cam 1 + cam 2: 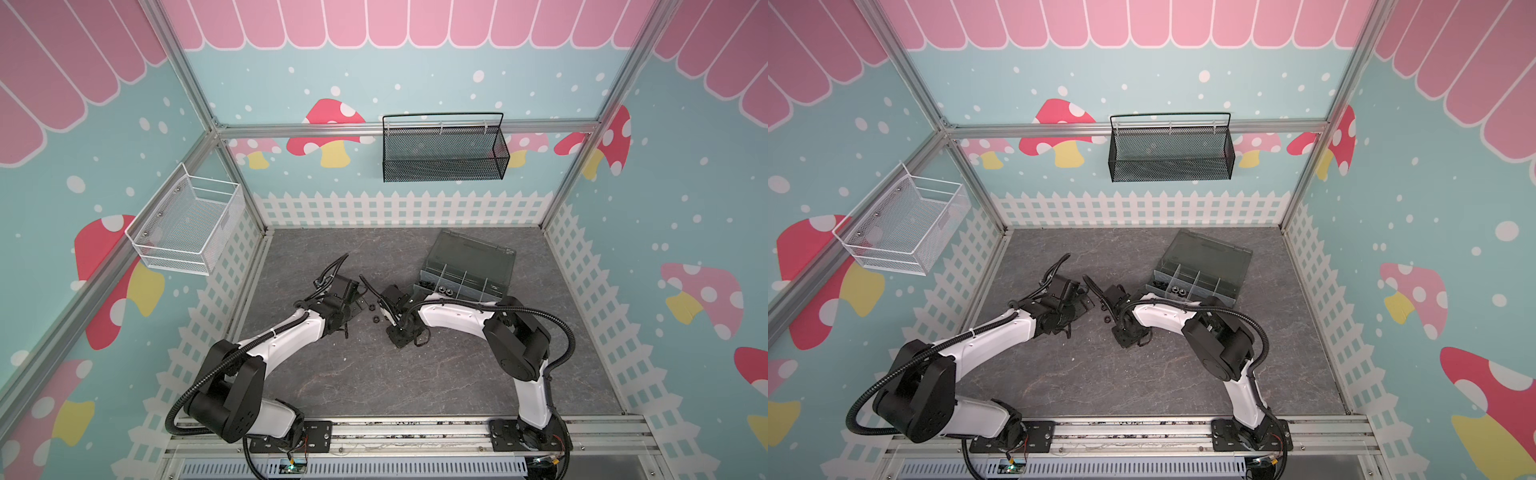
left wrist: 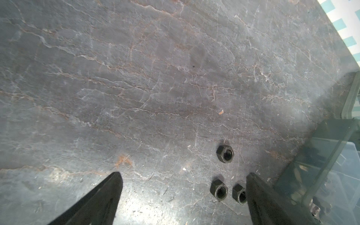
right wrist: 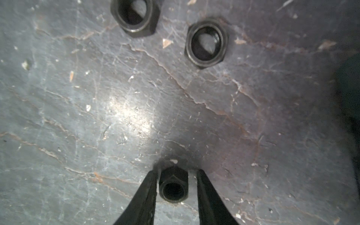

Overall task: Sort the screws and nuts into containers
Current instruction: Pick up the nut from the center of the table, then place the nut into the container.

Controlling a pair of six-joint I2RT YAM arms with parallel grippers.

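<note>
My right jaws (image 3: 177, 173) stand low over the table (image 3: 116, 116), one on each side of a black nut (image 3: 173, 187); one finger touches its flank and the other leaves a thin gap, so I judge the nut is not yet clamped. My left jaws (image 2: 184, 175) are spread wide and carry nothing; they hang just beside the same group. Three more black nuts (image 3: 205, 43) lie flat near the first one, apart from each other; all four are about the middle of the table.

The organizer box (image 1: 476, 280) stands with its lid up toward the far right corner; one cell holds a dark heap (image 1: 424, 285), too small to tell, I suppose screws; the next cell holds two silver nuts (image 1: 446, 289); the other cells look empty.

I see no loose screw on the table; so I judge the sorting is nearly finished, and these four nuts are left, unless my arms hide something.
</note>
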